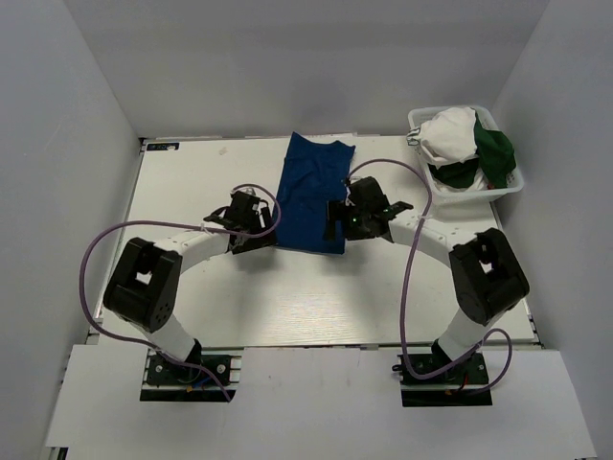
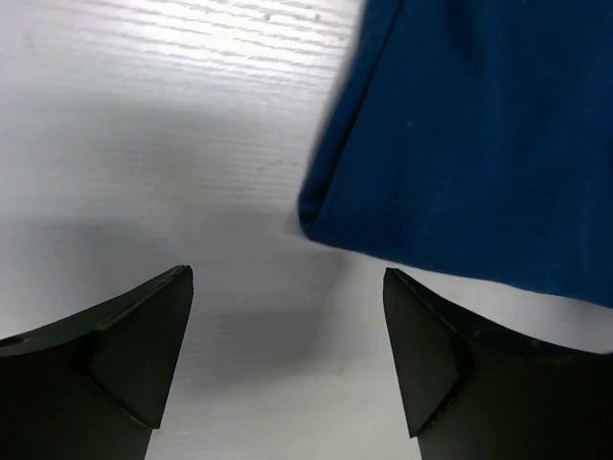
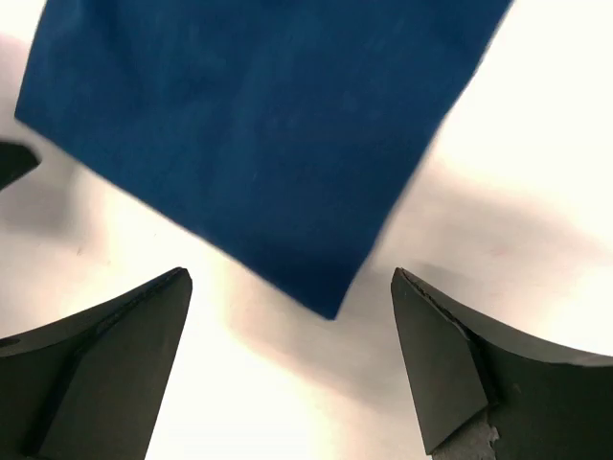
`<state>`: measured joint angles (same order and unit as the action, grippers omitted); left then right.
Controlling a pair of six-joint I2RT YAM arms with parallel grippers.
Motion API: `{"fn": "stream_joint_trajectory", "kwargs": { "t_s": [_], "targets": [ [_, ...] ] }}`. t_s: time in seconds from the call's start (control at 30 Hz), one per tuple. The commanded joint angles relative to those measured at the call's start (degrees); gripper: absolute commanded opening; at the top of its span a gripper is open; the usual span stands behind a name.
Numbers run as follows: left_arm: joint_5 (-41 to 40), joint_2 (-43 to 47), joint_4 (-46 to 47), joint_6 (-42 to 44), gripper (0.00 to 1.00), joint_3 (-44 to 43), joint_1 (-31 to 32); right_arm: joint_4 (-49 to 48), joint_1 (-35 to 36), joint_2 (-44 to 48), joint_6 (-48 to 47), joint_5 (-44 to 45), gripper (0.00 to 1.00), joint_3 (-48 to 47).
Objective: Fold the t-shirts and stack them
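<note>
I have the blue t-shirt (image 1: 314,192) lying flat on the table (image 1: 192,287), folded into a long strip that runs from the far edge toward the middle; its near end sits about centre. My left gripper (image 2: 287,287) is just off the strip's near left corner, fingers spread wide with only bare table between them; my right gripper (image 3: 292,287) is just off the near right corner, fingers equally apart, holding nothing. A white t-shirt (image 1: 450,134) and a dark green t-shirt (image 1: 496,149) are heaped in the basket (image 1: 469,196) at the far right corner; the green one drapes over its rim. The blue cloth looks like light, soft cotton; I expect it to sag and come unfolded if lifted by one point, and a single layer could slip out of a shallow pinch. I judge the two near corners to be the best hold: pinch all layers at both together, then carry the near end over toward the far one to halve the strip.
</note>
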<state>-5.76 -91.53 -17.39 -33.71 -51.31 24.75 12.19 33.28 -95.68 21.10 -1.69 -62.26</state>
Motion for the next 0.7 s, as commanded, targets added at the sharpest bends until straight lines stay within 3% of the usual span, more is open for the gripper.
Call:
{"fn": "stream_joint_trajectory", "kwargs": {
  "t_s": [0.0, 0.1, 0.2, 0.23, 0.4, 0.57, 0.67],
  "targets": [
    [3.56, -1.37, 4.29, 1.9, 0.85, -2.48, -0.06, -2.42, -0.14, -1.17, 5.0, -6.31, 0.9, 1.88],
    [5.32, -4.62, 5.26, 1.9, 0.79, -3.62, -0.06, -3.04, -0.23, -2.67, 6.23, -5.25, 0.9, 3.11],
    [6.73, -6.82, 4.73, 2.43, 0.62, -5.55, -0.06, -4.27, -0.23, -4.16, 7.28, -5.95, 0.89, 3.64],
    [7.34, -7.35, 4.73, 2.43, 0.53, -5.56, -0.06, -4.45, -0.32, -4.51, 7.63, -6.21, 0.86, 3.9],
    [9.44, -7.35, 7.36, 2.43, 0.31, -2.49, -0.06, -5.15, -0.32, -5.22, 8.6, -5.78, 0.67, 5.65],
    [10.51, -8.58, 8.16, 2.43, 0.0, -2.48, 0.47, -6.03, -0.76, -6.01, 9.13, -2.79, 0.59, 6.37],
    [10.51, -9.11, 8.16, 2.43, 0.0, -1.95, 0.47, -6.12, -0.85, -6.19, 9.48, -1.56, 0.53, 6.62]
  ]
}}
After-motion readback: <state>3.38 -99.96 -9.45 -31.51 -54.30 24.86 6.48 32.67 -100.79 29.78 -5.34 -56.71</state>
